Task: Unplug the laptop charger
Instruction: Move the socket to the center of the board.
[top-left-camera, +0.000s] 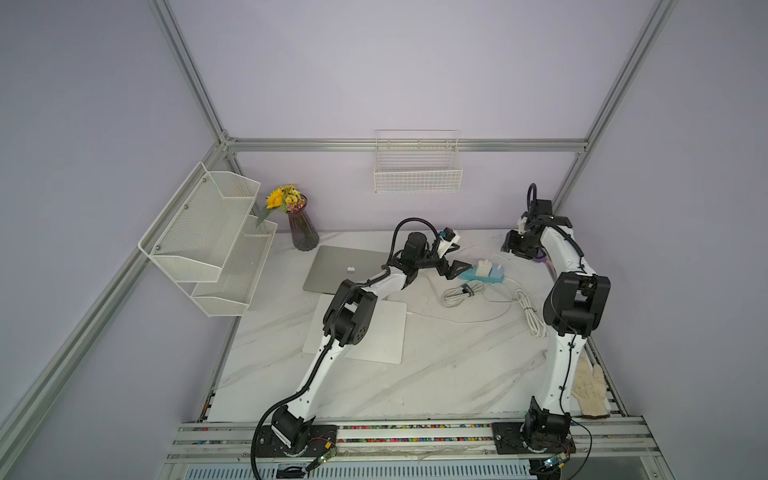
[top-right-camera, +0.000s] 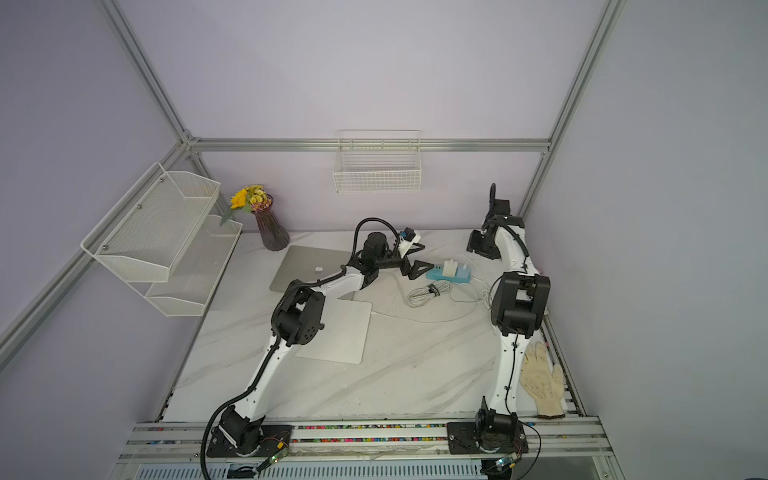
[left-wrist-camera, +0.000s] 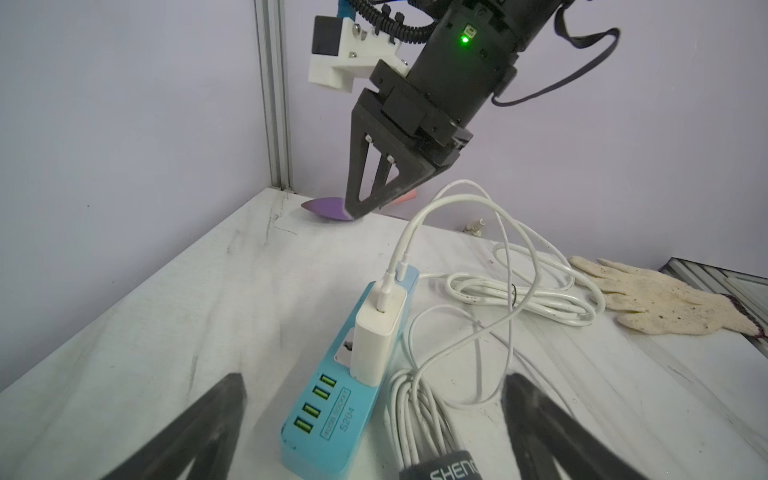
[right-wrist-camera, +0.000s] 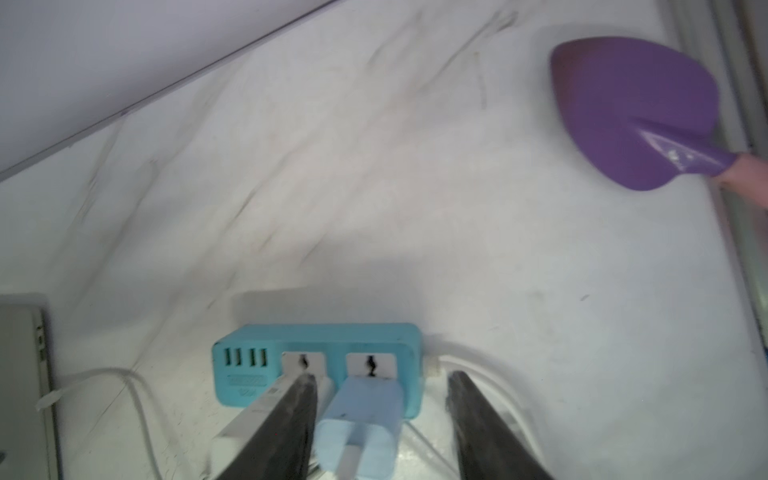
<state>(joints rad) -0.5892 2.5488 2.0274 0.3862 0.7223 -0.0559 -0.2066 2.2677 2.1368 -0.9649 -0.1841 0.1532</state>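
Down along the bottom of both top views runs the aluminium rail (top-left-camera: 415, 432) that both arms are bolted to, and a knitted glove (top-right-camera: 540, 382) lies at the lower right edge of the marble table (top-left-camera: 415, 382). Right of centre sits the light-blue power strip (top-left-camera: 467, 277). The laptop charger (top-left-camera: 483, 268) stands upright in one of its sockets, plugged in, with a pale blue plug (top-left-camera: 497, 272) in the socket beside it.

The left gripper (top-left-camera: 460, 257) comes at the strip from the left of the frame. Its jaws are spread wide and hold nothing. In the left wrist view its two dark fingers (left-wrist-camera: 208, 424) sit at the lower corners with the strip and charger between them, neither finger touching. A thin white cable (left-wrist-camera: 419, 216) loops up from the charger's top.

The right gripper (right-wrist-camera: 382, 375) hangs over the table above and to the right of the strip. Its jaws are partly parted and empty. A purple spatula (right-wrist-camera: 631, 116) lies in the upper right of its wrist view.

A thick bundled cord (top-left-camera: 461, 293) lies just below the strip, and a closed laptop (top-left-camera: 340, 266) lies left of centre.
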